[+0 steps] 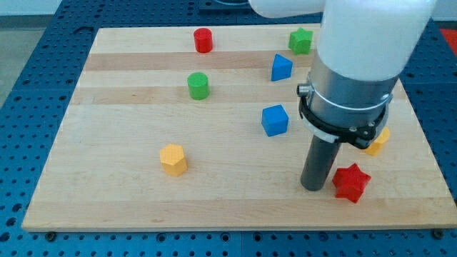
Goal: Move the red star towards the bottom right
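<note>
You are looking at a wooden board (128, 207) lying on a blue table with holes (21, 86). Your arm has no claw to spread or squeeze; it ends in a dark rod (318, 165), and my tip (312, 188) rests on the board close to its bottom right corner. The red star (350, 183) sits just beside the tip, on the view's right of it, very near but not touching it. The star is close to the bottom edge of the board and not far from the right edge. Above the star, by the right edge, you see a yellow block (378, 142), partly hidden by the big white arm (364, 50), so its shape is hard to tell. A blue cube (274, 120) sits near the middle, to the view's left of the rod. Further up is a blue block (281, 68) with a slanted top, and a green block (300, 41) sits near the top edge. A red cylinder (203, 40) stands by the top edge too, and a green cylinder (198, 86) is below it. A yellow block with many sides (173, 159) sits alone toward the bottom left.
</note>
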You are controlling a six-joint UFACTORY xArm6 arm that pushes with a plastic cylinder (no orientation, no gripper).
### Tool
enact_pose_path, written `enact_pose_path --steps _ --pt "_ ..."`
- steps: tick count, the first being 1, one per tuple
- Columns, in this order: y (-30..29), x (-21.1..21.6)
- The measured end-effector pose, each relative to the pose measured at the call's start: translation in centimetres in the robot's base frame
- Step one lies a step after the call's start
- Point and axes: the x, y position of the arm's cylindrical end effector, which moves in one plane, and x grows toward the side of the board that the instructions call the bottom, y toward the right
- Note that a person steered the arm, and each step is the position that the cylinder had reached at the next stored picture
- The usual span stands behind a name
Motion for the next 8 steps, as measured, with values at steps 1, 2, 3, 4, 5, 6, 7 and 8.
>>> enact_pose_path --steps 1,2,3,4,5,6,7,8 --pt "0.9 0.0" --pt "3.3 0.0" --pt "4.6 0.0" --pt "6.4 0.0" --pt "6.9 0.1" --pt "8.0 0.2" --pt "7.8 0.2" --pt "6.2 -1.6"
